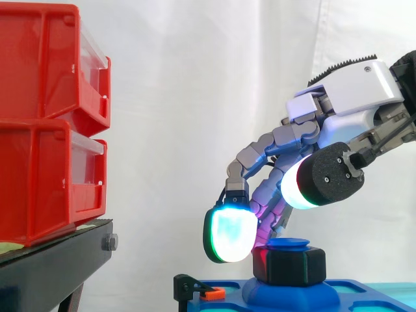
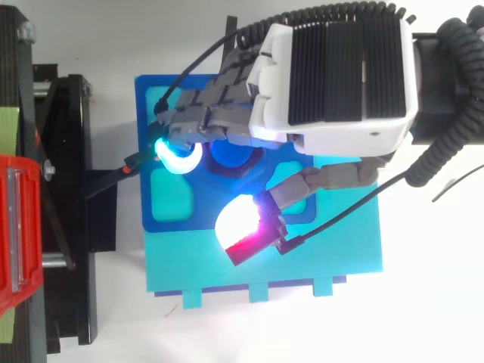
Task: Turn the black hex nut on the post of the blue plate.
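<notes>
The black hex nut sits on the blue post of the blue plate, under the post's round cap. My hand hangs over it from the right, its fingers bent downward. One glowing green-white fingertip rests against the nut's left side, and a magenta-lit one shows just behind it. The thumb's pad is raised above and to the side of the nut, not touching it. From above, the post's cap shows between the cyan fingertip and the thumb's pad.
Two stacked red bins stand on a black stand at the left. A small black clamp with an orange tip holds the plate's left edge. The blue plate lies on a wider cyan base.
</notes>
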Tool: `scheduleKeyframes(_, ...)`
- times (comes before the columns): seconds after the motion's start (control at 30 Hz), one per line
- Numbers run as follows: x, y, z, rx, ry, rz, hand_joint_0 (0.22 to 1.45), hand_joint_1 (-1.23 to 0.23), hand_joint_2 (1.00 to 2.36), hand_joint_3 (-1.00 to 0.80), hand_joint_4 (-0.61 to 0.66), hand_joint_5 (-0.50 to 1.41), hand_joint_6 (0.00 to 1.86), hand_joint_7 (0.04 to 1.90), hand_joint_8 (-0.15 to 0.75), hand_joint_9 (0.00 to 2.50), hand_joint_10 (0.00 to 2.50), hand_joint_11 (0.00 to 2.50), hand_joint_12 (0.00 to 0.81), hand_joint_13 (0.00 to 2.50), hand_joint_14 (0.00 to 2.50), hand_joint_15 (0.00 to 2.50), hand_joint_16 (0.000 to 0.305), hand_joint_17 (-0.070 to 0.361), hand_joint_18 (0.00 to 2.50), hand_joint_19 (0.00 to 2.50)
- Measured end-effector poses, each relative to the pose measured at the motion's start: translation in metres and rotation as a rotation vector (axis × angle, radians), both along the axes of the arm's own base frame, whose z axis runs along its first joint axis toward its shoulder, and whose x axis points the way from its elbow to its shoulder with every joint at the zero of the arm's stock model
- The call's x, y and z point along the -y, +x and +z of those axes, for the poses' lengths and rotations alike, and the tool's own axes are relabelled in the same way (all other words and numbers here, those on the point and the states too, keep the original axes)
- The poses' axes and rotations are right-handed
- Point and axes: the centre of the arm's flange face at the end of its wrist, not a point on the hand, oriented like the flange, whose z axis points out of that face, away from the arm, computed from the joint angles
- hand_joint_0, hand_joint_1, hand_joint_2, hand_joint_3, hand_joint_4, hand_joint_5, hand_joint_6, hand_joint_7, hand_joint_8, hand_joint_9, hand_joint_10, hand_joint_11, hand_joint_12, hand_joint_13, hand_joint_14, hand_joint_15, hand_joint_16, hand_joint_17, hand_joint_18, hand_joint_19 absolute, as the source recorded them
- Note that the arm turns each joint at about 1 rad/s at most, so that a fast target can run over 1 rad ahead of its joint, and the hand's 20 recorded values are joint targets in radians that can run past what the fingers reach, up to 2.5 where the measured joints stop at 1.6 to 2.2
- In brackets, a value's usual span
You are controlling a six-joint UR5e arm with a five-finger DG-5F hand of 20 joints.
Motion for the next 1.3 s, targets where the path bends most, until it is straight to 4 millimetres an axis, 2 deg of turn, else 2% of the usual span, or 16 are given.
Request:
scheduleKeyframes(0.4,0.007,-0.004,-0.001,-0.022,-0.01,0.0,0.5,-0.39,1.0,-0.5,0.28,-0.14,0.5,0.86,0.313,0.63,0.0,0.0,0.402,0.79,0.01,0.15,0.061,0.137,0.71,0.28)
scheduleKeyframes(1.3,0.044,-0.014,-0.003,-0.041,-0.02,0.021,0.5,-0.39,1.0,-0.5,0.28,-0.14,0.5,0.85,0.314,0.64,0.0,0.0,0.4,0.8,0.01,0.15,0.06,0.136,0.71,0.29)
